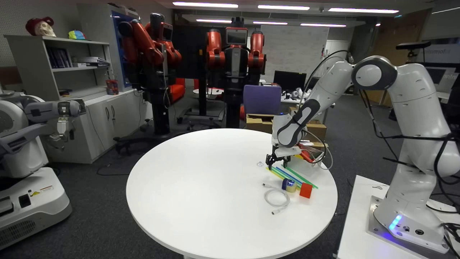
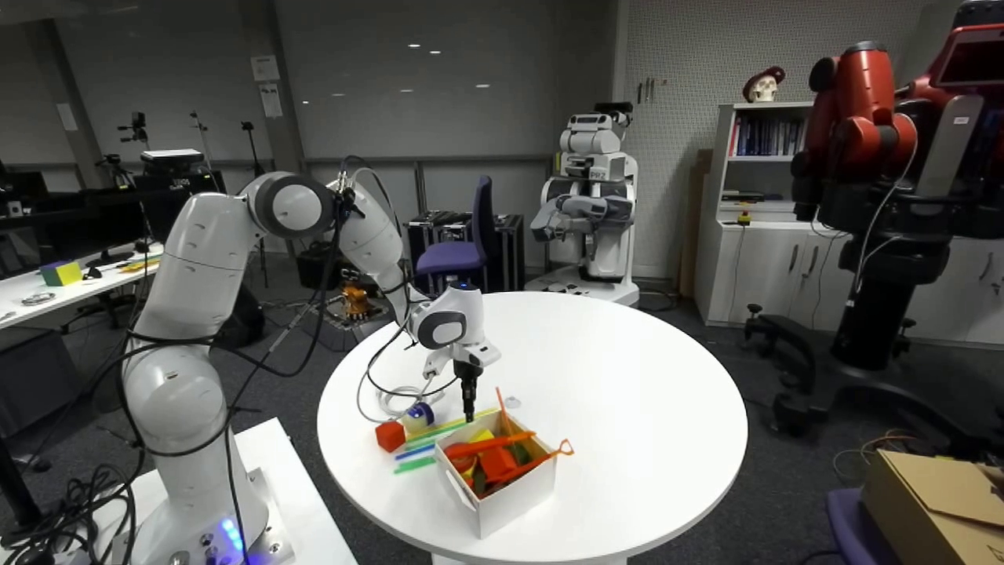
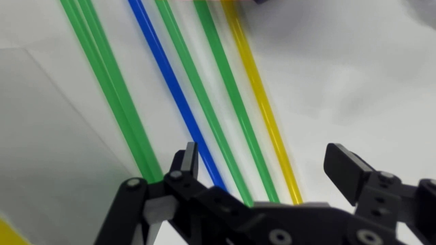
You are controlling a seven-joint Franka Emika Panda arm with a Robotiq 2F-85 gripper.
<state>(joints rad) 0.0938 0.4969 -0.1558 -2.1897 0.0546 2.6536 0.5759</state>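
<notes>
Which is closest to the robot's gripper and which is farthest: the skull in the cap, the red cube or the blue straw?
From the gripper, going by an exterior view:
1. Blue straw: closest; the wrist view shows it running in under the gripper.
2. Red cube: a bit farther, lower right of the gripper.
3. Skull: farthest, upper left, on top of the bookcase.

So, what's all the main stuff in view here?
Round table: 1, white, centre
Sticks: 6 (4 green, 1 blue, 1 yellow), on table
Filled box: 1, white, on table
Block: 1, red, on table
Cable: 1, white, on table
Small item: 1, blue and yellowish, beside block
Tall robots: 2, red, background
Other robot: 1, white, background
Shelf unit: 1, grey, background
Robot arm: 1, white, beside table
Gripper: 1, black, open above sticks
</notes>
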